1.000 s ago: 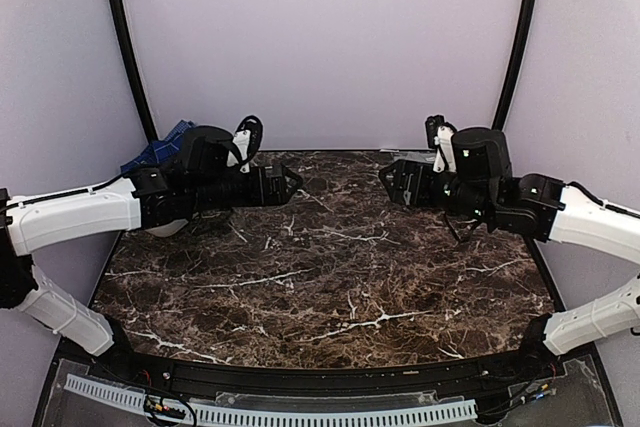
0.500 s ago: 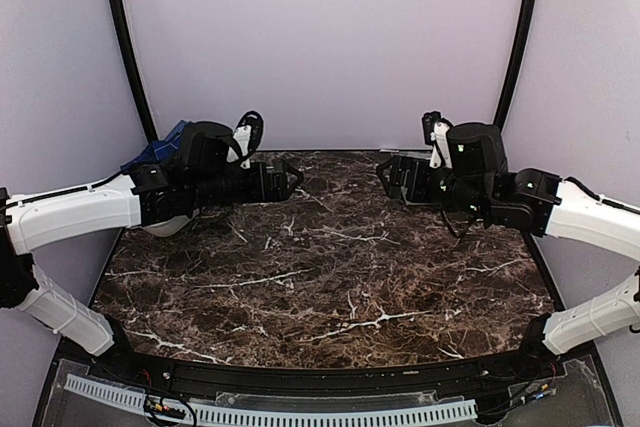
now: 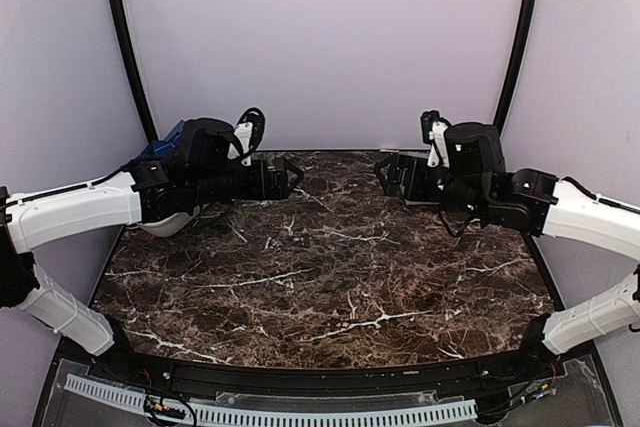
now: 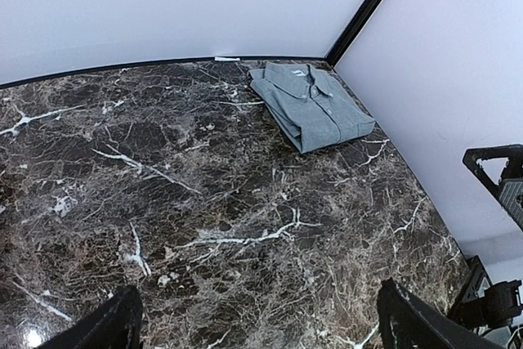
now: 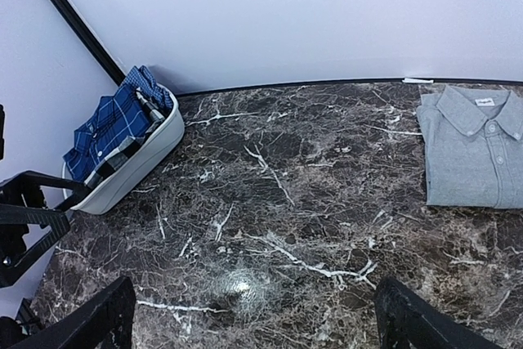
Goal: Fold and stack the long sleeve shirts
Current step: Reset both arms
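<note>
Hovering above the table, the left gripper and right gripper faced each other across the upper middle of the top view. Both had their jaws spread wide and held nothing. Each wrist view showed its own dark fingers far apart at the bottom corners, with only bare marble between them.

The grey shirt lay folded and collar-up in the upper right of the left wrist view, close to the far corner of the table. In the top view it was hidden behind the right arm. The plaid shirt sat bunched in the basket at the left of the right wrist view, spilling over the rim.

One shirt looked done, so the step in hand was probably fetching the plaid one. The left arm was nearer the basket and seemed the better choice. It would do best to come down from above onto the top of the cloth and pinch at the collar or a shoulder seam, not a loose sleeve. Lifting high would let the hem clear the rim without dragging the light basket along. The shirt should then go on the bare middle of the marble, well apart from the grey shirt, so the right gripper could take the other shoulder and spread it flat before folding.
</note>
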Controlling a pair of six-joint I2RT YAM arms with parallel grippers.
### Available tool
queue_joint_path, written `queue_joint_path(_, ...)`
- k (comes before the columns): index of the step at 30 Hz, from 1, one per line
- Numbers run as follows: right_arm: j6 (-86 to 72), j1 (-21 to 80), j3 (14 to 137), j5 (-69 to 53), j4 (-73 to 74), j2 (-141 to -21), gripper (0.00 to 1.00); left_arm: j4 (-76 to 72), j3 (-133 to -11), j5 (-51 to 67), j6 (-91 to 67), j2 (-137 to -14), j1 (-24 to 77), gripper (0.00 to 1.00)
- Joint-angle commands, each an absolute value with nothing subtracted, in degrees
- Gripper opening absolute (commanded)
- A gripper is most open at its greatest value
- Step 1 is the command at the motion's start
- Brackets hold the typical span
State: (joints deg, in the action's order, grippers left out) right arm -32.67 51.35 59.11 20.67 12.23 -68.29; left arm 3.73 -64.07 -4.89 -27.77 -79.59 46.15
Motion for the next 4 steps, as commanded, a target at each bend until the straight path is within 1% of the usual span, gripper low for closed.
queue_joint_path(1, -32.36, 51.59, 60.02, 21.1, 9.44, -69.65, 0.99, 4.99, -64.12, -6.24, -26.81, -77.62, 46.23, 0.99)
queue_joint_path(4, -32.49, 51.59, 60.17, 20.96, 9.17, -69.98, 0.99, 5.24, -63.77, -6.54, -26.91, -77.3, 46.23, 0.99)
